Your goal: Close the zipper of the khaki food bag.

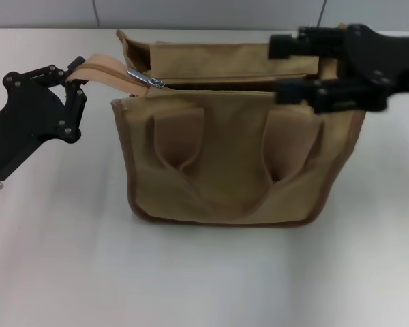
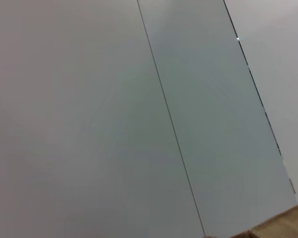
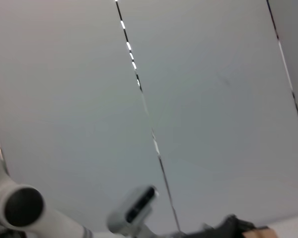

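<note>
**At bag's left end: tail pinned, zip mostly open**

Left claw (image 1: pixel 73 80) pinches the zipper (image 1: pixel 112 73) tape's loose tail off the left corner, probably as an anchor for the pull. Silver pull tab (image 1: pixel 146 79) sits near the left end. The zipper's long axis runs left-right along the top of the khaki food bag (image 1: pixel 232 157), mid-surface (image 1: pixel 68 272). Right claw (image 1: pixel 286 65) is spread over the right top edge, still moving.

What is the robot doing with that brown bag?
The robot is working on zipping up a boxy khaki canvas food bag standing on a white table. Its left gripper pinches the loose end of the khaki zipper tape at the bag's left corner. The small silver pull tab sits near that end, so the top is mostly open. The right gripper reaches in over the bag's right side.
</note>
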`<state>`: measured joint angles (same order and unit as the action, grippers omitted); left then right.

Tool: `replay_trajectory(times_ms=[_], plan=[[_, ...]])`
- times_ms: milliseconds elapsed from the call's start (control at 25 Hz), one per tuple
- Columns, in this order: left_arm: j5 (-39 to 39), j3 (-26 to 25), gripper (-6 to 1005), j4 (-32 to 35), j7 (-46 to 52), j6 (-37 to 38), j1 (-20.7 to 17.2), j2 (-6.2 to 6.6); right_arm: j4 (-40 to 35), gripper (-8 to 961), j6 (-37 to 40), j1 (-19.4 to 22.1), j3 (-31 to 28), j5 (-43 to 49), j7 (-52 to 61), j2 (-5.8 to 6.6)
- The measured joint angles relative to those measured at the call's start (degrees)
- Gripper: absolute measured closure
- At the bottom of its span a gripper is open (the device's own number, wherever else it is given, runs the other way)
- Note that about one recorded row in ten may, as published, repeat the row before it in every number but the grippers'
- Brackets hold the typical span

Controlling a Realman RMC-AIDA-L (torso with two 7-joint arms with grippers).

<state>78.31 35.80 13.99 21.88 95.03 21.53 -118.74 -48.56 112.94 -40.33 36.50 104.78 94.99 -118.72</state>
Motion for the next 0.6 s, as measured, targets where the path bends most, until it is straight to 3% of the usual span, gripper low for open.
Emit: replay_trajectory(times_ms=[240, 600], plan=[[0.00, -0.29, 972, -0.48, 0.08, 0.26, 0.09, 0.00, -6.82, 163, -7.29, -3.21, 7.68, 2.34, 6.88, 0.11], [-0.01, -0.36, 972, -0.59, 0.35, 0.73, 0.17, 0.00, -5.02, 163, -10.03, -9.90, 11.42, 3.17, 16.90, 1.09]])
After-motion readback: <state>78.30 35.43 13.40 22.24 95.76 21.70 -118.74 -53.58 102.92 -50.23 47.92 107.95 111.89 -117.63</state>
